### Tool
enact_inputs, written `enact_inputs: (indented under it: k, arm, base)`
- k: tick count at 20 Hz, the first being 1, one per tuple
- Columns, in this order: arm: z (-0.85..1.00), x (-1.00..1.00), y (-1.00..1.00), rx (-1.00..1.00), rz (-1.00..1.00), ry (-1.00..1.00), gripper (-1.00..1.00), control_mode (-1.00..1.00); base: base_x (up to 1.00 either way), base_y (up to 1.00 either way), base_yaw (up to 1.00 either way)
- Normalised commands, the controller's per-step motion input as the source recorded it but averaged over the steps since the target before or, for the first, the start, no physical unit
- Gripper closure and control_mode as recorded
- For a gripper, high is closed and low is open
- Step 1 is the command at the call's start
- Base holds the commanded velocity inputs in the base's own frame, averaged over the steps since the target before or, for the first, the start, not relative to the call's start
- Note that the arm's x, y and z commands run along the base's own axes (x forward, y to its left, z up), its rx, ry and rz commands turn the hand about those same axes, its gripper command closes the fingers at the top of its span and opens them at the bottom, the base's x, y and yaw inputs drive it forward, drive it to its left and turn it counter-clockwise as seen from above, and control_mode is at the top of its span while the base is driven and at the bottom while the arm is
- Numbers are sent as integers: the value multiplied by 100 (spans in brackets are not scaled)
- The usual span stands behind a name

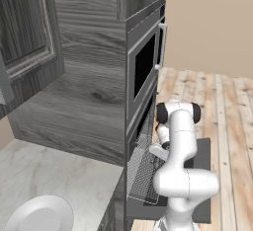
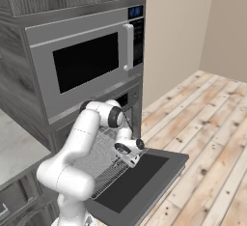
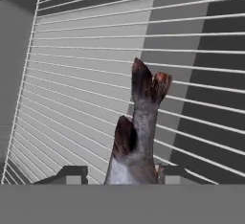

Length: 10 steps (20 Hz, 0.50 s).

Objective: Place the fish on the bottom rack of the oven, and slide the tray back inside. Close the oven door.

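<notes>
The fish [image 3: 142,104] is slender and dark grey. It lies on the bottom rack [image 3: 72,74], tail pointing away from the hand, between the two tips of my gripper [image 3: 122,173]. The jaws stand slightly open: the left fingertip [image 3: 72,173] is clear of the fish and the right one is close against it. The rack [image 2: 99,164] is pulled out over the dropped-down oven door [image 2: 144,176], and my gripper [image 2: 130,160] hangs low over its outer part. The left base view shows the rack [image 1: 141,173], the oven door [image 1: 203,151] and the gripper [image 1: 158,151]. The oven [image 2: 126,99] is open.
A black-windowed appliance [image 2: 87,61] with a vertical silver handle sits above the oven. A round white plate [image 1: 39,215] rests on the marble counter [image 1: 54,171] to the left. Wooden floor [image 2: 212,138] stretches to the right of the open door.
</notes>
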Motion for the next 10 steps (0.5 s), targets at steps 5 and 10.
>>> enact_inputs:
  k: [5,10]
  arm:
    - [72,-65,-11,0,7,-24,-100,-100]
    - [94,-13,5,0,5,-3,-100,-100]
  base:
    - [0,0,0]
    - [0,0,0]
